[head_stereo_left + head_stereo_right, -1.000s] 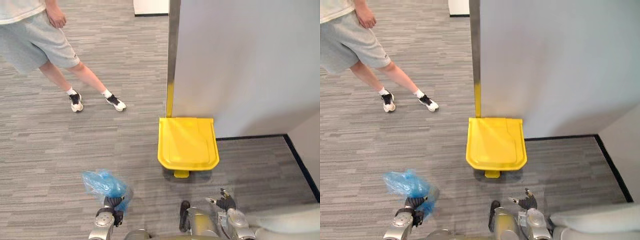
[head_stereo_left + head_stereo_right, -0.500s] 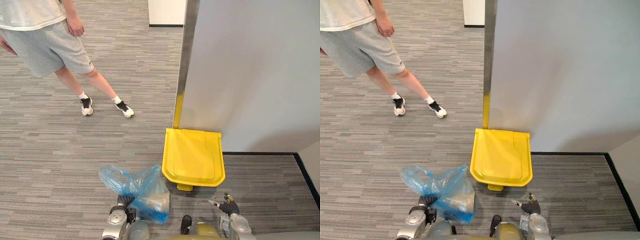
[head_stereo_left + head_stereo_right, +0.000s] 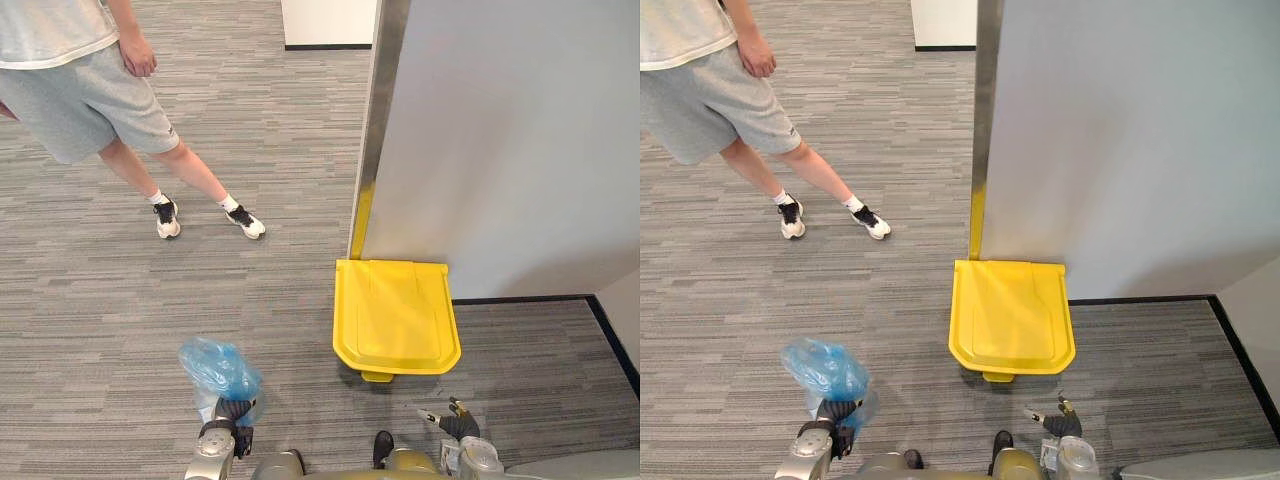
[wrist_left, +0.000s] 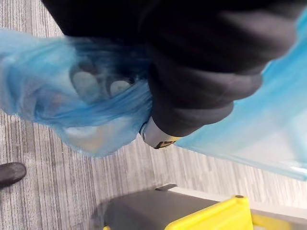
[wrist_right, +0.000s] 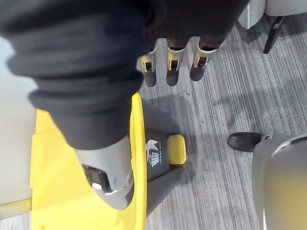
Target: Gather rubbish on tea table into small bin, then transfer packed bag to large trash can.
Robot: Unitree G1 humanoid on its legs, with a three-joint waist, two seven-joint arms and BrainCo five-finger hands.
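Note:
My left hand (image 3: 226, 432) is at the bottom left of the eye views, its fingers curled round the gathered top of a blue plastic rubbish bag (image 3: 217, 368). In the left wrist view the blue bag (image 4: 72, 100) wraps around the fingers. A large trash can with a shut yellow lid (image 3: 396, 315) and a yellow foot pedal (image 3: 377, 376) stands against the grey wall ahead. My right hand (image 3: 450, 422) hangs low at the bottom right, near the can, fingers relaxed and holding nothing. In the right wrist view its fingers (image 5: 173, 62) point over the can's yellow lid (image 5: 62, 191) and pedal (image 5: 176, 148).
A person (image 3: 90, 90) in grey shorts and a white shirt stands on the carpet at the upper left, shoes (image 3: 205, 218) apart. A grey partition wall (image 3: 500, 140) with a metal edge post (image 3: 378, 110) rises behind the can. A black skirting line (image 3: 610, 335) runs at the right.
The blue bag, spread wide and swung toward the can half a second ago, now hangs bunched and small above my left hand. The camera has shifted slightly; the person stands in the same place.

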